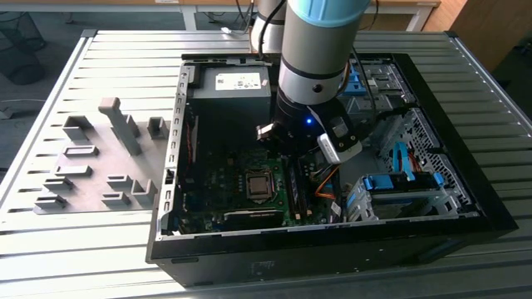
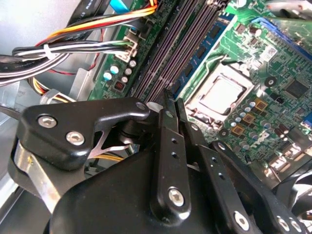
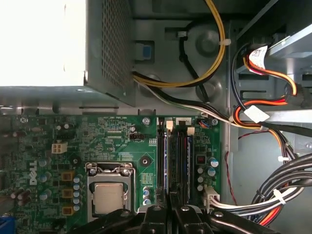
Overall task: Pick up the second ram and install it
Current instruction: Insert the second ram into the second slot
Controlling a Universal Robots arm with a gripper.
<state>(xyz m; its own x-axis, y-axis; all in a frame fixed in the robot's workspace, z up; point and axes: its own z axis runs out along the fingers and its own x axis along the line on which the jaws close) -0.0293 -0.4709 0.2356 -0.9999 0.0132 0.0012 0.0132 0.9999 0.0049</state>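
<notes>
**A:** Gripper (image 2: 171, 100)?

**B:** Down inside the case (image 1: 332, 249), over the memory slots. The black metal fingers are drawn close with just a slit between them. The end of the second ram (image 2: 200, 53) runs right into that slit, so I read it as pinched on the board.

**A:** And where's the board?

**B:** Standing on edge in the slot nearest the CPU socket (image 2: 222, 95). In the first wrist view the second ram (image 3: 173, 161) lines up with the gripper (image 3: 168, 207). So I'd call this the install step, with pickup done (whether it's fully seated, can't tell).

**A:** What does seating call for?

**B:** My guess is straight, even pressure along the slot with no tilt, since the board is thin and stiff and the slots are narrow dark plastic.

**A:** Surroundings, quick.

**B:** There's a green motherboard (image 3: 117, 141), glossy and studded with small parts. The socket has a dull metal lid. Bundled cables (image 3: 253, 114) in red, yellow and black sit just beside the slots. The power supply (image 1: 237, 81) is a perforated grey box. There are bright blue drive clips (image 1: 390, 184). The grey fixture blocks (image 1: 124, 128) are matte and angular, well apart on the ribbed metal worktop (image 1: 99, 249).
</notes>
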